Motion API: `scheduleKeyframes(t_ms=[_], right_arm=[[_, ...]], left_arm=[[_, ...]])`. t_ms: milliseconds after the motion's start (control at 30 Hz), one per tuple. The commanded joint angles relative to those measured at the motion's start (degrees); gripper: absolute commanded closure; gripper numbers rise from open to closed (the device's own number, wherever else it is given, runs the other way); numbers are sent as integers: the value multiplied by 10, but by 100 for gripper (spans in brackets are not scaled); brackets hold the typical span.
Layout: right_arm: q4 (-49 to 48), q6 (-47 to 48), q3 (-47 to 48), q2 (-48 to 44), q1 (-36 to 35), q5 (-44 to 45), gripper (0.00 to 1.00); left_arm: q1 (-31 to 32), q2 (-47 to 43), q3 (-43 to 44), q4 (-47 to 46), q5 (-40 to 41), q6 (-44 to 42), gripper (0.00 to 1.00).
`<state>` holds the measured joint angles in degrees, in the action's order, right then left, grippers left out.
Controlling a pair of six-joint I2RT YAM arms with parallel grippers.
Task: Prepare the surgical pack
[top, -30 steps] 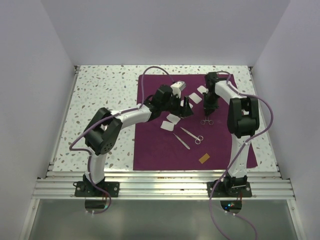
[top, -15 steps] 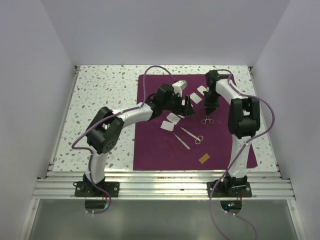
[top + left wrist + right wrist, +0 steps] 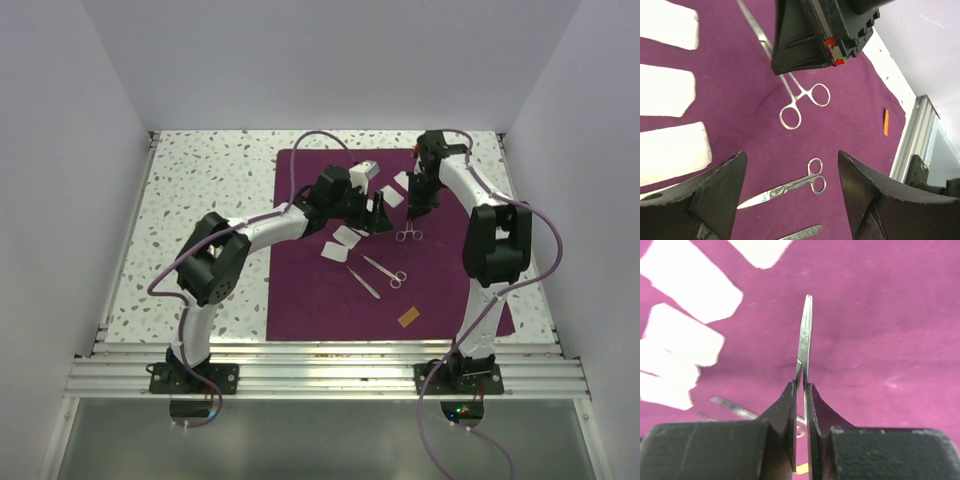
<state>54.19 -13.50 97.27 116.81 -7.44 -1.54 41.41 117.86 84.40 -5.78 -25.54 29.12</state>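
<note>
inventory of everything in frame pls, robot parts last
table: one, white speckled, under everything.
cloth: one, dark purple, spread on table.
metal frame: one, shiny, near edge of table.
gauze squares: at least four, white, on cloth.
ring-handled forceps: one, steel, held over cloth.
scissors: one, steel, lying on cloth.
straight forceps: one, steel, beside scissors.
orange tab: one, near edge of cloth.
left gripper: black, open, empty, above cloth.
right gripper: black, shut on ring-handled forceps.
</note>
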Motion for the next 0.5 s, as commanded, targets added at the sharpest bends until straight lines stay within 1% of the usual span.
scheduleKeyframes(t_ms=[0, 100, 200, 333, 467], right_arm=[[7, -14, 3, -64, 1, -80, 100], [-2, -24, -2, -82, 1, -129, 100], [-1, -26, -11, -103, -2, -157, 100], [3, -23, -35, -128, -3, -165, 100], [-3, -28, -63, -150, -4, -173, 100]], left_arm=[[2, 4, 26, -19, -44, -16, 23], [2, -2, 21, -27, -58, -21, 23], [-2, -6, 16, -26, -58, -23, 23], [-13, 0, 16, -23, -57, -28, 22], [-19, 4, 21, -20, -81, -27, 23]])
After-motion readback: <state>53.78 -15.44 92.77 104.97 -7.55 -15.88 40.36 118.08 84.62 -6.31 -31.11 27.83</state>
